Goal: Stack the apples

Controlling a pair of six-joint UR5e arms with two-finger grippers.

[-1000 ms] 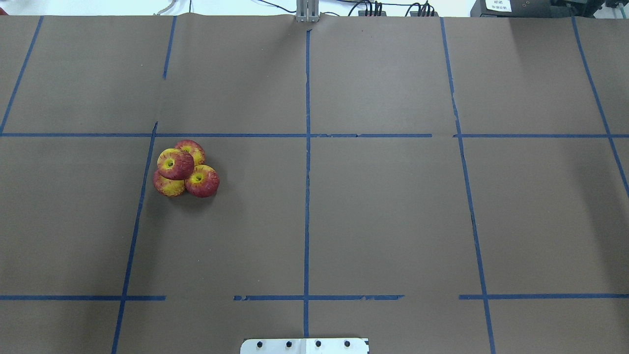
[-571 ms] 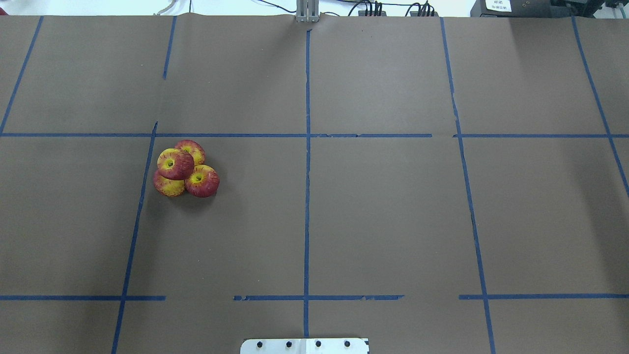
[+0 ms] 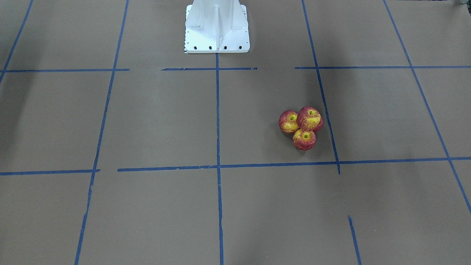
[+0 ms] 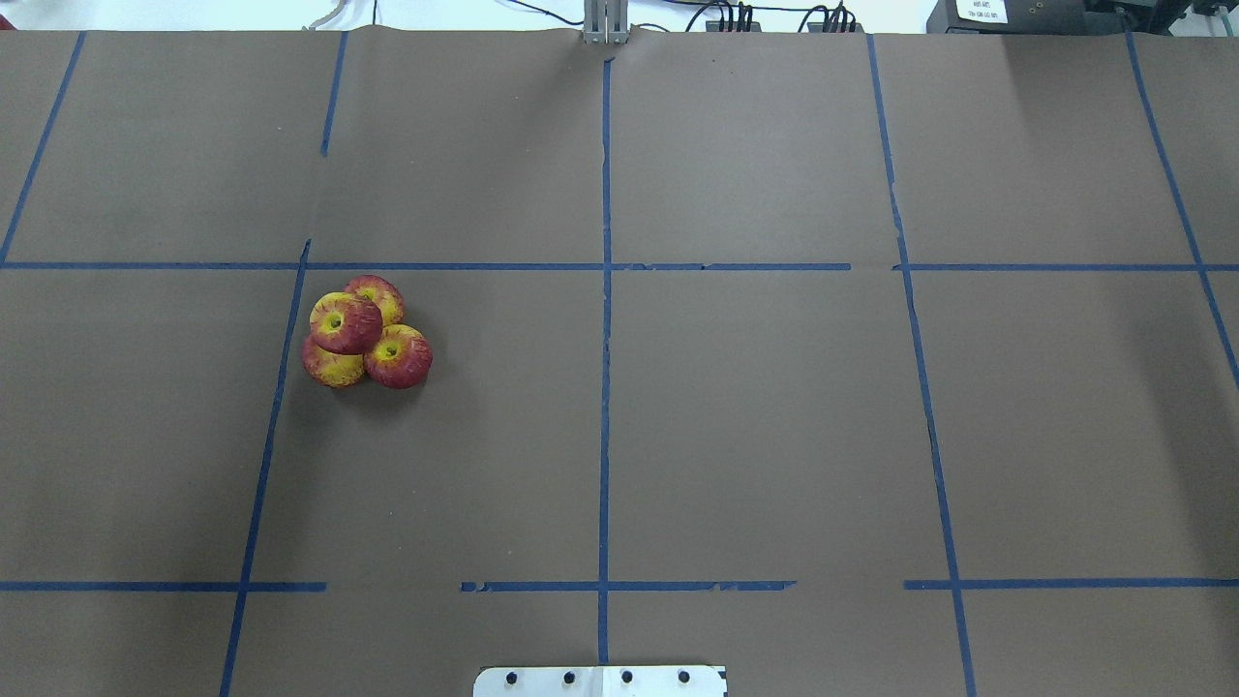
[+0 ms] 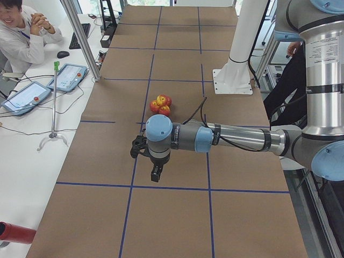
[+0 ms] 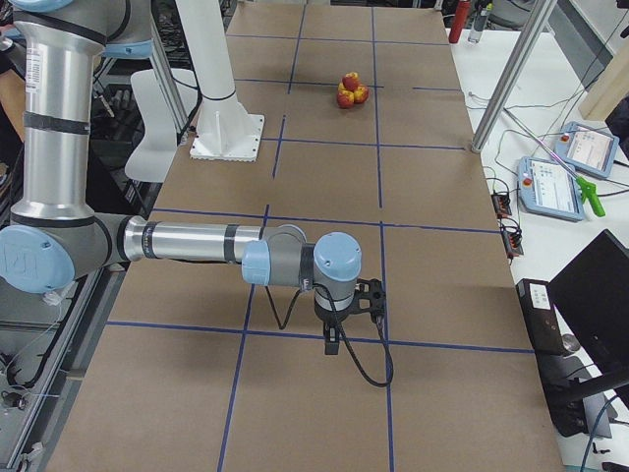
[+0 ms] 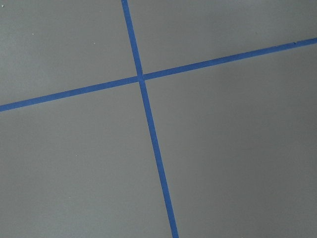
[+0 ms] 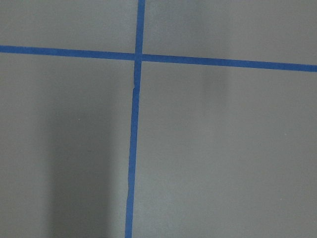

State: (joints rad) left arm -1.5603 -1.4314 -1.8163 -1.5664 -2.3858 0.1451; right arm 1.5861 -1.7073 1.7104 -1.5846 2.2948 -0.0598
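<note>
My left gripper hangs fingers-down off the near arm, which reaches out level over the brown paper, just above a line of blue tape. I only get it from the side camera, so I cannot tell whether its fingers are spread or pressed together. The left wrist camera gives me paper and one tape crossing. My right gripper also points down over a tape line at the other end of the table, seen from the side alone, so I cannot tell its state either. Its wrist camera shows another tape crossing with a soft shadow across the paper. Both grippers are well apart from the apples, which sit in a tight cluster on the robot's left half of the table, just beside a lengthwise tape line. Three lie on the paper touching one another, and the top apple rests on them, dimple up and tilted slightly. The white pedestal stands at the table's middle on the robot's side.
</note>
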